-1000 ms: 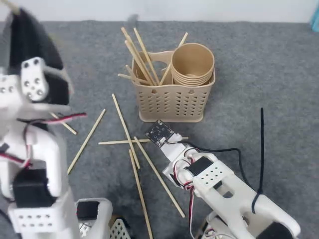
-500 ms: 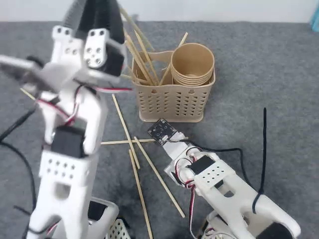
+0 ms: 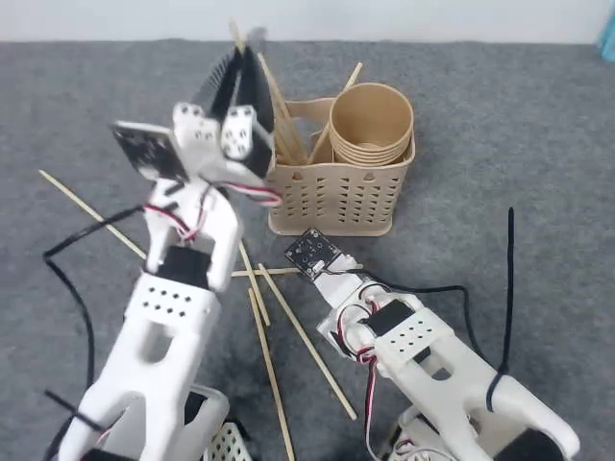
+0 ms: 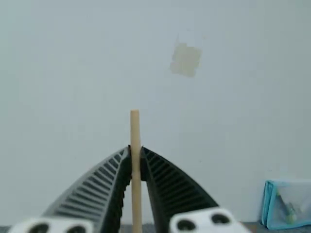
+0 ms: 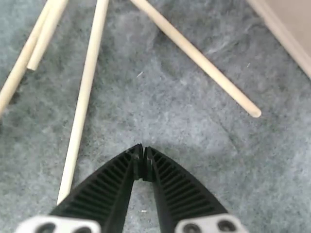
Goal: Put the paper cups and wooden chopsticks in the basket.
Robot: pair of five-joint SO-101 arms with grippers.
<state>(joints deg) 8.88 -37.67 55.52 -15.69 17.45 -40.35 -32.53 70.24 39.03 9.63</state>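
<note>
A beige slotted basket (image 3: 336, 197) stands on the grey carpet with a stack of paper cups (image 3: 371, 120) in its right half and several chopsticks (image 3: 288, 130) leaning in its left half. My left gripper (image 3: 240, 82) is raised beside the basket's left side, shut on a wooden chopstick (image 4: 134, 145) that sticks out past its fingertips (image 4: 135, 148). My right gripper (image 5: 142, 148) is shut and empty, low over the carpet in front of the basket, under its wrist board (image 3: 312, 254). Loose chopsticks (image 5: 194, 53) (image 5: 85, 102) lie just ahead of it.
More loose chopsticks lie on the carpet: one long (image 3: 307, 341), one beside it (image 3: 272, 375), one far left (image 3: 86, 211). A black cable (image 3: 504, 288) trails at the right. The basket's edge (image 5: 286, 29) shows in the right wrist view. A blue packet (image 4: 286, 204) sits by the wall.
The left arm swung from the far left across to the basket's left side, carrying its chopstick. The right arm has stayed put.
</note>
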